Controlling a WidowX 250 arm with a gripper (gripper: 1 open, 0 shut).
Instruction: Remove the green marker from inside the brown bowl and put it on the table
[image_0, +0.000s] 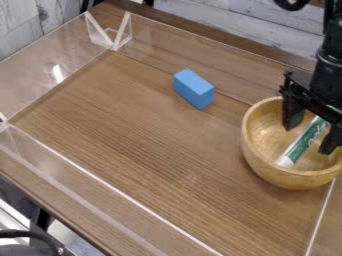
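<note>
The brown bowl (267, 165) sits at the right side of the table (134, 130). Inside it lies the green marker (307, 140), a white barrel with green label, slanting from lower left to upper right. My black gripper (311, 122) points straight down into the bowl, open, with one finger on each side of the marker's upper part. The marker's far end is hidden behind the fingers. Whether the fingers touch the marker cannot be told.
A blue block (194, 88) lies on the table left of the bowl. Low clear acrylic walls (54, 70) run round the tabletop, with a clear folded piece (107, 35) at the back left corner.
</note>
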